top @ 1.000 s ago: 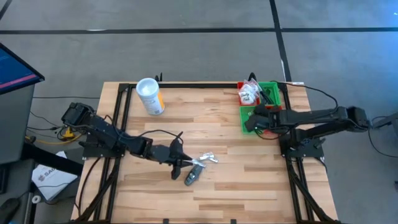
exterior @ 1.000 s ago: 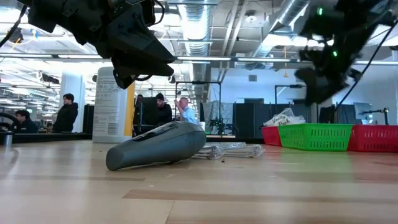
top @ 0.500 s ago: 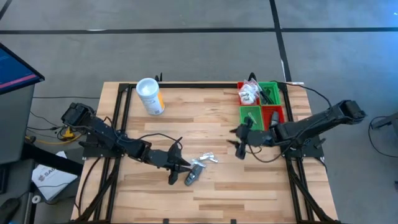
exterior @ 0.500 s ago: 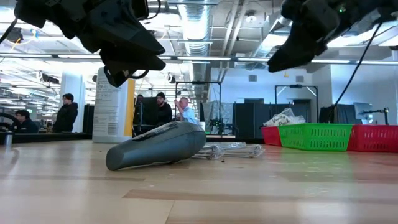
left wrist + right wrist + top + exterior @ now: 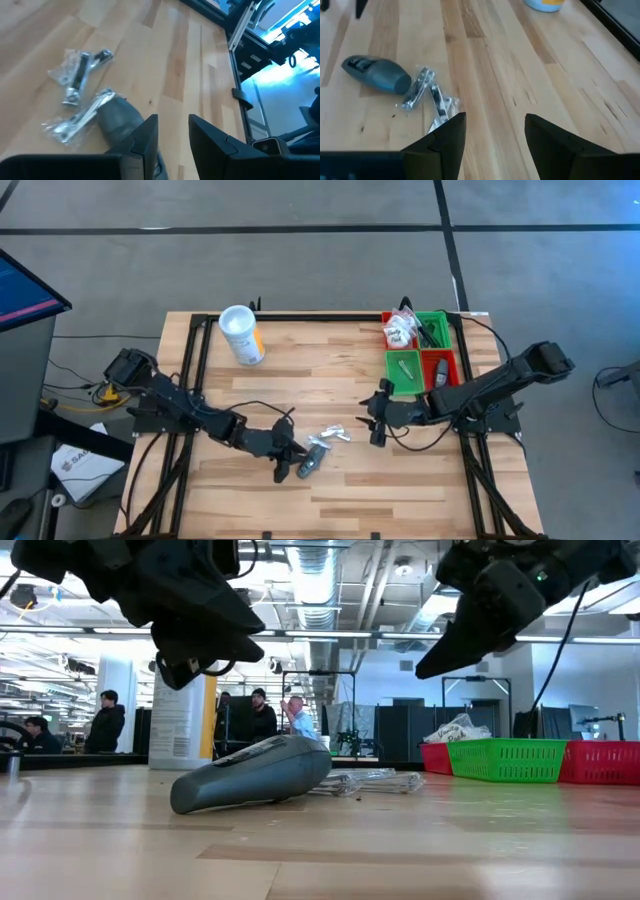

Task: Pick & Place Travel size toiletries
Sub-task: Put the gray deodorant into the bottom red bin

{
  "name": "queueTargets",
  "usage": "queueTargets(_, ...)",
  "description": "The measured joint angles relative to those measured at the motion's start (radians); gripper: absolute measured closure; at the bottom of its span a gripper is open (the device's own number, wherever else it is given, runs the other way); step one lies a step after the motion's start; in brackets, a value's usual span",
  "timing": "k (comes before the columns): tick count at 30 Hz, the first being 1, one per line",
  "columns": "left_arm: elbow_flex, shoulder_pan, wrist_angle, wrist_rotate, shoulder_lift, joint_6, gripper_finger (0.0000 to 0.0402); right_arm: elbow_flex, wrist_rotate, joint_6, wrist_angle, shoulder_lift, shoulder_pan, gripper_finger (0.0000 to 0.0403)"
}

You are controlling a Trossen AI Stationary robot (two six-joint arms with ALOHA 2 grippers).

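Observation:
A dark grey tube [image 5: 310, 464] lies on its side on the wooden table near the front middle. Two clear-wrapped packets [image 5: 331, 436] lie flat just beyond it. My left gripper [image 5: 285, 464] hovers open just left of the tube and above it [image 5: 250, 775], with nothing between its fingers [image 5: 172, 137]. My right gripper [image 5: 375, 423] is open in the air to the right of the packets [image 5: 427, 95], pointing toward them and the tube [image 5: 375, 75].
Red and green bins [image 5: 421, 345] stand at the far right of the table, some with packets in them. A white canister with a yellow label [image 5: 242, 335] stands at the far left. Bare wood lies between the items and the near edge.
My right gripper has swung from over the bins toward the table's middle, turning and tipping, and now hangs near the packets. My left gripper has shifted a little toward the near edge beside the tube. The tube and packets have stayed put.

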Motion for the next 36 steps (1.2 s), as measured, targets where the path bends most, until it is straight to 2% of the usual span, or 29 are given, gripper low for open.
queueTargets(12, 0.132, 0.001, -0.001, 0.035, 0.173, -0.043, 0.03, 0.0, 0.001, 0.001, -0.006, -0.002, -0.001, 0.0222)
queueTargets(20, 0.156, 0.016, -0.032, 0.054, 0.192, -0.042, 0.0296, 0.0, 0.001, 0.001, -0.029, -0.002, 0.002, 0.023)
queueTargets(23, 0.156, 0.02, -0.041, 0.054, 0.192, -0.043, 0.0273, 0.0, 0.001, 0.001, -0.029, -0.002, 0.002, 0.0233)
queueTargets(32, 0.156, 0.028, -0.045, 0.047, 0.192, -0.034, 0.0172, 0.0, 0.001, 0.001, -0.03, -0.002, 0.002, 0.0234)
queueTargets(36, 0.156, 0.028, -0.065, 0.043, 0.192, -0.015, 0.0146, 0.0, 0.001, 0.001, -0.03, -0.002, 0.002, 0.0236)
